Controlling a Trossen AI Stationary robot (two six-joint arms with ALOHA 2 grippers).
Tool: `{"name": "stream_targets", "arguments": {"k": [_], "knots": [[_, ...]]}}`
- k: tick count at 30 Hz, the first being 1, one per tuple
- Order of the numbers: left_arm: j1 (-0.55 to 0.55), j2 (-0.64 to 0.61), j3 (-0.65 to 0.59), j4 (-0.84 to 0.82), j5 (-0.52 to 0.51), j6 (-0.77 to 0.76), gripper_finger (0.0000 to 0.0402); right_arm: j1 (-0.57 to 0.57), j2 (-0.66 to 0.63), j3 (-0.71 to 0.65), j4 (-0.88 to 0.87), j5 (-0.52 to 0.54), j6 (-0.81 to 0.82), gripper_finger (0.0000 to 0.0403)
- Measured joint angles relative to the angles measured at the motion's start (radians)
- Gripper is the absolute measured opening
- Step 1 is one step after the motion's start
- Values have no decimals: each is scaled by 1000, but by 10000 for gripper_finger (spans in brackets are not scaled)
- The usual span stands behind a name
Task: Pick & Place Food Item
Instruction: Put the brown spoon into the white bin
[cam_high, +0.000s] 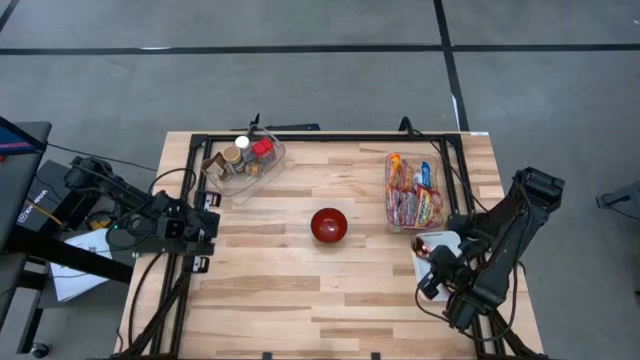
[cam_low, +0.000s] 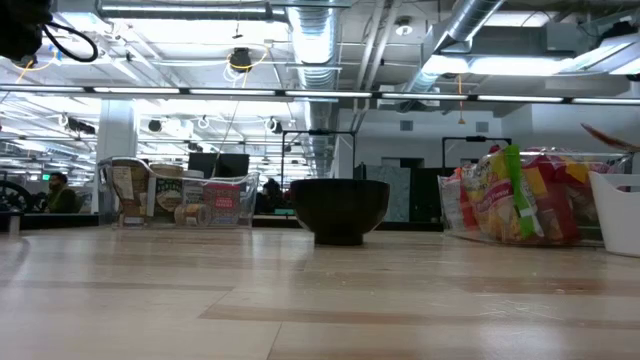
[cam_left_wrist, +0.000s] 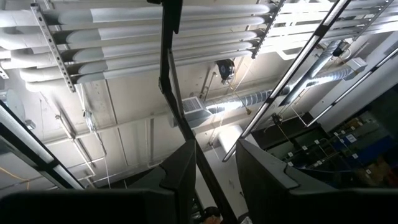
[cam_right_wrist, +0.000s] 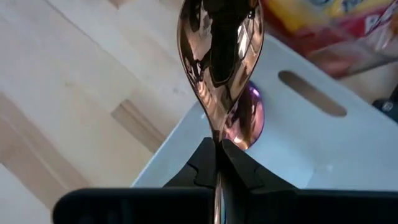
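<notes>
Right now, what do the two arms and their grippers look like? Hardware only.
Both arms are dark, near-black jointed links with black cables trailing along them. The left gripper has two flat, dark, wedge-shaped fingers. The right gripper has matte black fingers with stepped, notched tips on a dark bar-like body. No markings are legible.

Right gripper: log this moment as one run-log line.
right gripper: shut on spoon | position: above white bin | red bowl: table centre, untouched | left gripper: parked at left edge
</notes>
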Motion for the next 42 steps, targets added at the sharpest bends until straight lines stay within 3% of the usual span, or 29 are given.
{"name": "stream_targets", "arguments": {"k": [11, 23, 36, 42], "knots": [[0, 0, 0, 0, 0, 0, 108, 31, 0, -5, 5, -81, 51, 0], [0, 0, 0, 0, 0, 0, 108, 31, 0, -5, 2, -83, 46, 4], [0, 0, 0, 0, 0, 0, 108, 31, 0, -5, -20, -73, 38, 101], [0, 0, 0, 0, 0, 0, 108, 13, 0, -5, -35, -74, 46, 117]]}}
